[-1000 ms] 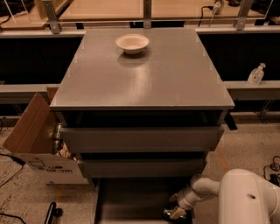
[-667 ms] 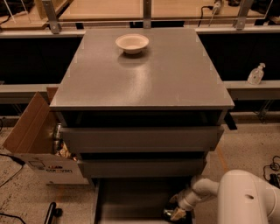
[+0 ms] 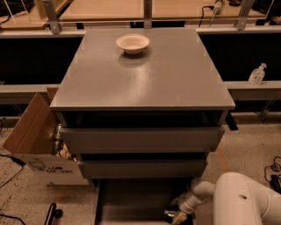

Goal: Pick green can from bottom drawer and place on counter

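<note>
Dim warm light. Speckled floor (image 3: 246, 145) all round. Pale wood planks (image 3: 109, 9) at 12 o'clock, metal posts (image 3: 50, 17) in front of them. Open cardboard box (image 3: 30, 140) on the floor at 8 o'clock. Pump bottle (image 3: 257, 74) on a grey ledge (image 3: 246, 86) at 2 o'clock. Cables (image 3: 274, 169) on the floor at 4 o'clock. Gripper (image 3: 178, 216) low at 5 o'clock.

The table (image 3: 145, 83) was a smooth grey slab with a faint sheen. At 12 o'clock on it, the bowl (image 3: 132, 43) looked pale and matt. At 5 o'clock, the end effector (image 3: 179, 216) hung over the bottom drawer's (image 3: 131, 202) flat, matt grey floor, on a smooth, glossy white plastic arm (image 3: 246, 202), beside the green can's (image 3: 168, 214) shiny metal. The box (image 3: 26, 132) at 8 o'clock was brown cardboard with a white printed side.
</note>
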Controlling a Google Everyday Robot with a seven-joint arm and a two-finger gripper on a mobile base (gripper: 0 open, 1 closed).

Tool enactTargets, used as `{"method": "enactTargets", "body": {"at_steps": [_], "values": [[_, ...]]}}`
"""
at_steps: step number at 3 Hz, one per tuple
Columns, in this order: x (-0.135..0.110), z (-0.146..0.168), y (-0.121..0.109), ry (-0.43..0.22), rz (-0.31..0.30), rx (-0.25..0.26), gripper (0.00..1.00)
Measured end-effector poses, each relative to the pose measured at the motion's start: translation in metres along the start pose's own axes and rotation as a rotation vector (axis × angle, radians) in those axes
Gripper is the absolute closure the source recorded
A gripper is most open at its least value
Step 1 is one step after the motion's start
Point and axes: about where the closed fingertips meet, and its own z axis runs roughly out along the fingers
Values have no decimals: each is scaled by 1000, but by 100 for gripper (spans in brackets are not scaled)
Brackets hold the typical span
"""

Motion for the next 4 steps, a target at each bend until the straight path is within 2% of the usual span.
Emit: {"method": "enactTargets", "body": {"at_steps": [1,2,3,4], "values": [[3,1,1,0,4,4,56],[3,0,1,-9,3,8,79],[-13,-27,-3,-103,-27,74,100],[-57,-98,2,-216,-92,205,100]]}}
